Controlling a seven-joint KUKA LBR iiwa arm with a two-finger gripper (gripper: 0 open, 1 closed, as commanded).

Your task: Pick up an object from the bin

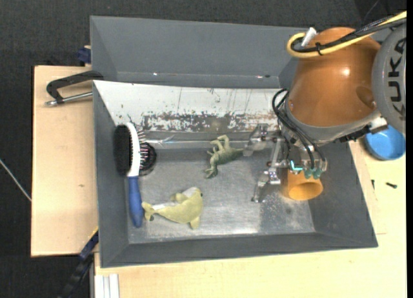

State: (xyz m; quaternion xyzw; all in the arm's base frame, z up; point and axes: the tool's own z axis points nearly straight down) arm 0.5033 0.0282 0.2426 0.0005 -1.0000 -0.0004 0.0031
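Observation:
My gripper hangs low over the right half of the bin floor. Its metal fingers stand apart, open, with nothing between them: one fingertip is toward the back wall, the other toward the front. An orange cup lies on its side just right of the gripper, partly hidden under the arm. A small green toy frog sits just left of the back fingertip, close to it but apart.
A yellowish toy dolphin lies near the front wall, left of centre. A hairbrush with black bristles and a blue handle lies along the left wall. The arm's orange cover hangs over the bin's right back corner.

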